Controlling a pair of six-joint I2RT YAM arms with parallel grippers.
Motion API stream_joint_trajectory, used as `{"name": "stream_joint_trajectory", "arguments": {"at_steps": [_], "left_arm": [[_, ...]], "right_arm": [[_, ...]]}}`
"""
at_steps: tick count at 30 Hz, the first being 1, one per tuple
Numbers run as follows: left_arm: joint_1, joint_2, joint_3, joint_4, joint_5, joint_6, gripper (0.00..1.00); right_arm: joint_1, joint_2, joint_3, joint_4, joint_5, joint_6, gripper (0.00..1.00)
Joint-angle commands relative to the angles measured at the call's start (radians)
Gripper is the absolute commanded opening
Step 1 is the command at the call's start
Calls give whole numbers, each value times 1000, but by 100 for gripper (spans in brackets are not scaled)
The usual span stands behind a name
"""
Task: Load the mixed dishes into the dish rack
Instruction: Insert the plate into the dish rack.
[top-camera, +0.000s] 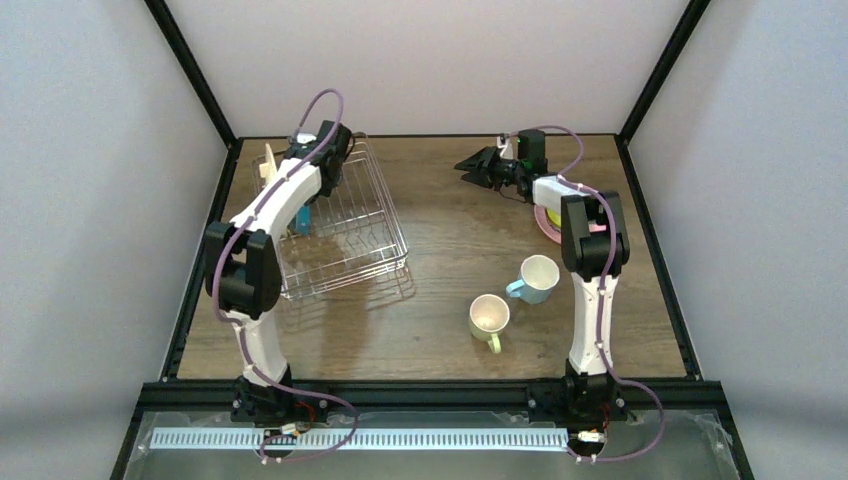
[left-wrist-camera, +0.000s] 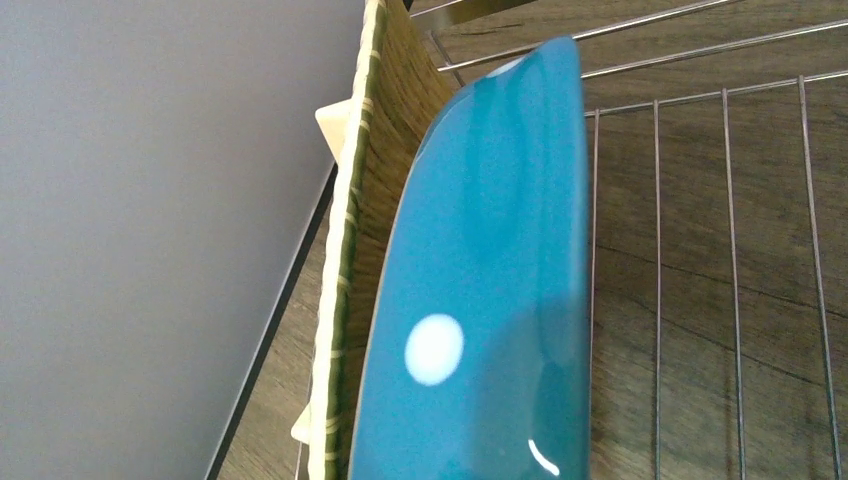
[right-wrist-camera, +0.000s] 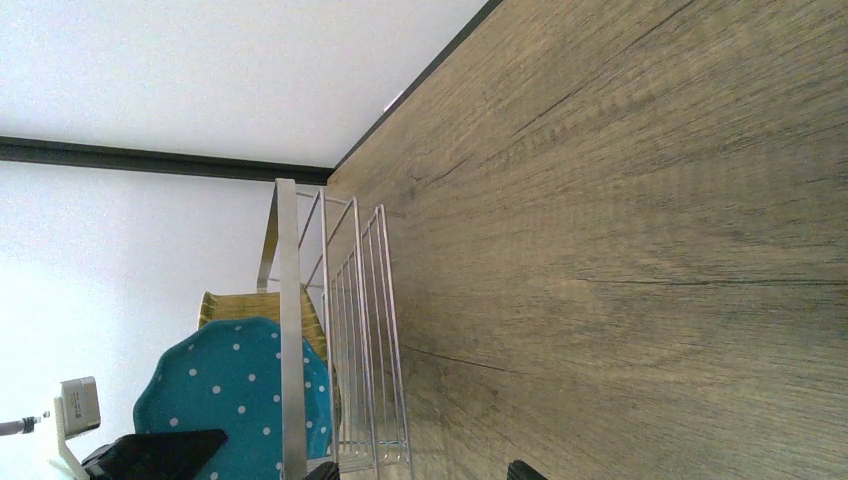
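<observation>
The teal dotted plate (left-wrist-camera: 480, 300) stands on edge in the dish rack (top-camera: 388, 215), right against the tan woven-look plate (left-wrist-camera: 385, 120), which is upright behind it. My left gripper (top-camera: 325, 175) reaches down over these plates; its fingers are hidden, so a grip does not show. Over the back of the table my right gripper (top-camera: 480, 165) is open and empty, pointing at the rack (right-wrist-camera: 365, 350). The pink plate (top-camera: 548, 222) lies under the right arm. Both the light-blue mug (top-camera: 537, 278) and the pale yellow-green mug (top-camera: 489, 316) stand upright on the table.
Black frame rails edge the wooden table (top-camera: 450, 230), and grey walls stand close on the left and right. In the right wrist view the teal plate (right-wrist-camera: 230, 400) and tan plate (right-wrist-camera: 255, 305) show behind the rack's wires.
</observation>
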Motion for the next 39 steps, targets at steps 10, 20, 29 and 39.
{"name": "stream_joint_trajectory", "arguments": {"at_steps": [10,20,29,39], "left_arm": [[14,23,0,114,-7,-32,3],[18,44,-7,122,0,-36,3],[18,21,-5,182,54,-21,3],[18,34,-24,195,94,-41,3]], "right_arm": [[-8,24,-20,31,-9,-10,95],[-9,34,-19,38,-12,-8,95],[-11,39,-16,41,-12,-6,95],[-14,39,-17,40,-11,-9,95]]}}
